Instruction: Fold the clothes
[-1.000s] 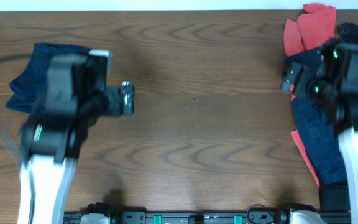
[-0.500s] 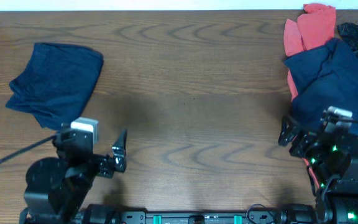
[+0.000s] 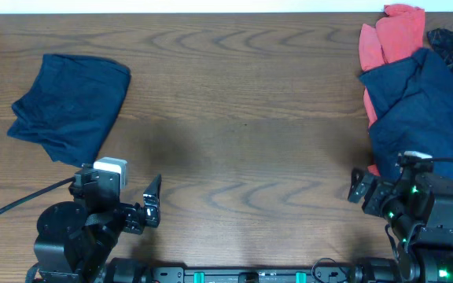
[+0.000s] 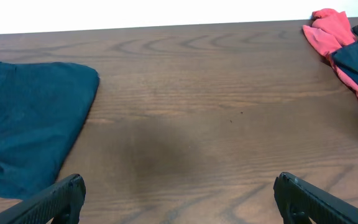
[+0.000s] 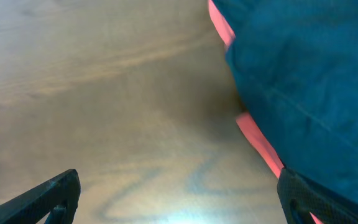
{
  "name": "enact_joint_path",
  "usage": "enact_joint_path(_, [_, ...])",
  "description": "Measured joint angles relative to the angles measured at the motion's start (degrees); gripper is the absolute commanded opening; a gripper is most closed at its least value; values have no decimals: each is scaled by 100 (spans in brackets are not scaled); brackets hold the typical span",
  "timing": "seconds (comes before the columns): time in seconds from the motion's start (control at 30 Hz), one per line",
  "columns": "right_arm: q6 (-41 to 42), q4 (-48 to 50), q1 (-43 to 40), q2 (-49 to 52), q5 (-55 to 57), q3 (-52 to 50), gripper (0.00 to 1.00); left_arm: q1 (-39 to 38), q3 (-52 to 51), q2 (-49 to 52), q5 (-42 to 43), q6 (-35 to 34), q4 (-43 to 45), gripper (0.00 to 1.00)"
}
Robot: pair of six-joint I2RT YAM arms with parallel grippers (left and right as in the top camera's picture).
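Plainly, heaped navy/coral-red cloth garments [image 3: 423,110] sit frame right, just above right gripper [image 3: 358,187]; left gripper [image 3: 152,203] well apart. Both grippers' jaws apart, empty.

Open worktop [image 3: 242,118] through the middle
Folded shorts [image 3: 69,102] sit at ten o'clock; heaped clothes [image 3: 423,102] fill two to four o'clock.

the brown wooden desk [image 3: 242,118] looks smooth, with wavy grain and a faint satin sheen. at 9 o'clock, the folded dark navy cloth shorts [image 3: 69,106] are soft and matt. at 2 o'clock, the coral-red cloth garment [image 3: 392,35] and dark navy cloth garment [image 3: 423,102] are matt and creased. the left arm's black fingers [image 4: 55,198] look like matt plastic.
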Motion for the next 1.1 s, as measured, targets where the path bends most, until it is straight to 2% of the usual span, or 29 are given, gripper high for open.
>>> enact_joint_path(0.67, [-90,-87,0,-70,96,-4,99,0,2,0,0,2,-13,98])
enact_joint_path(0.9, [-1014,260,0,-833,-385,-13,99,0,0,0,0,2,-15,98])
enact_joint_path(1.1, [-1510,490,11,-1915,-551,-306,99,0,0,0,-2,2,-13,98])
